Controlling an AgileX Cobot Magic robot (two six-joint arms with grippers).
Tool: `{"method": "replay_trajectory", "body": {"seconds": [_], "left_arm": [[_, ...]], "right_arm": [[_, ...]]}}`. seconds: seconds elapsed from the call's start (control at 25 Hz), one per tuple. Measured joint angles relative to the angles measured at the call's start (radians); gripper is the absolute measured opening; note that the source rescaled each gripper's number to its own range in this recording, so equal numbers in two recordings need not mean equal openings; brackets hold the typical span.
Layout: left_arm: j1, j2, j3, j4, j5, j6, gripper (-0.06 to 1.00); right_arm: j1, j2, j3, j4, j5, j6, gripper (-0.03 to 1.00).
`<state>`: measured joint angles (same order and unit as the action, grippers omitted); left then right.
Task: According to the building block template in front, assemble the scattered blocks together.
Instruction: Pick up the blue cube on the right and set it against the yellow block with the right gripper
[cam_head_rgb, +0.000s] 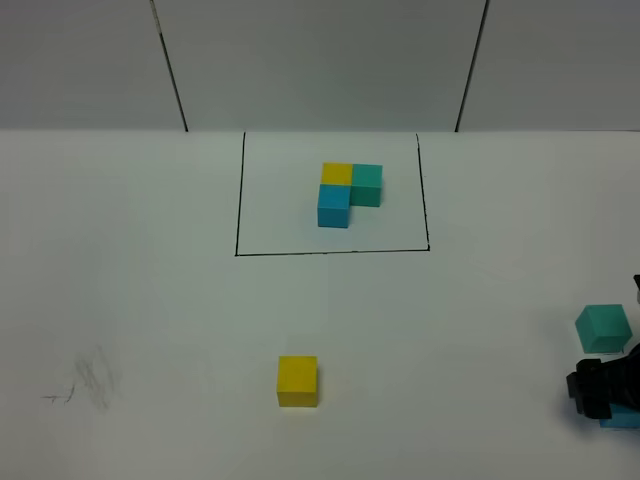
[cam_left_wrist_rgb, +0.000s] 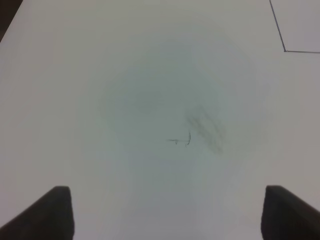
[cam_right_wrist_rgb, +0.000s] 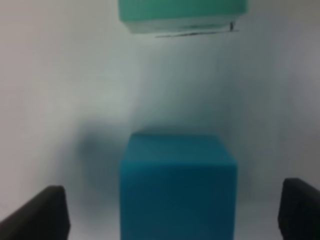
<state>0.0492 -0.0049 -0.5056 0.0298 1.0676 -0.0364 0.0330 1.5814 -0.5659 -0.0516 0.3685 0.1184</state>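
Just beyond sky-blue cube, teal-green cube, apart

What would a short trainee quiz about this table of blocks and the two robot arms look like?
1. True or false: the left gripper is holding a block.
2. What colour is the loose block seen between the open fingers of the right gripper? A yellow, B sky-blue, C teal-green.
3. How many cubes make up the building block template inside the black frame?

Key: 1 false, it is open over bare table; 2 B; 3 three.
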Motion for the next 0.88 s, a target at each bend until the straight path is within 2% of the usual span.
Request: {"method": "replay_trajectory", "body": {"seconds": [0.16, 0.24, 0.32, 0.36, 0.48, 0.6, 0.76, 0.88], "left_arm": [[0.0, 0.0, 0.0, 0.0, 0.0, 0.0, 0.67], [0.0, 0.0, 0.0, 0.0, 0.0, 0.0, 0.67], [0.0, 0.0, 0.0, 0.0, 0.0, -0.001, 0.67], [0.0, 0.0, 0.0, 0.0, 0.0, -0.002, 0.67], [0.0, 0.0, 0.0, 0.0, 0.0, -0.002, 0.67], [0.0, 0.0, 0.0, 0.0, 0.0, -0.004, 0.67], [0.0, 0.0, 0.0, 0.0, 0.0, -0.004, 0.67], [0.0, 0.0, 0.0, 0.0, 0.0, -0.004, 0.67]], "right_arm": [[0.0, 0.023, 0.007, 0.006, -0.011, -0.001, 0.69], [0.0, 0.026, 0.008, 0.006, -0.025, -0.015, 0.53], [0.0, 0.027, 0.008, 0.006, -0.036, -0.028, 0.27], [0.0, 0.027, 0.008, 0.007, -0.04, -0.032, 0.22], [0.0, 0.024, 0.01, 0.01, -0.04, -0.05, 0.22], [0.004, -0.015, 0.01, 0.052, 0.003, -0.069, 0.22], [0.054, -0.144, 0.011, 0.128, 0.137, -0.081, 0.22], [0.135, -0.255, 0.011, 0.141, 0.228, -0.02, 0.22]]}}
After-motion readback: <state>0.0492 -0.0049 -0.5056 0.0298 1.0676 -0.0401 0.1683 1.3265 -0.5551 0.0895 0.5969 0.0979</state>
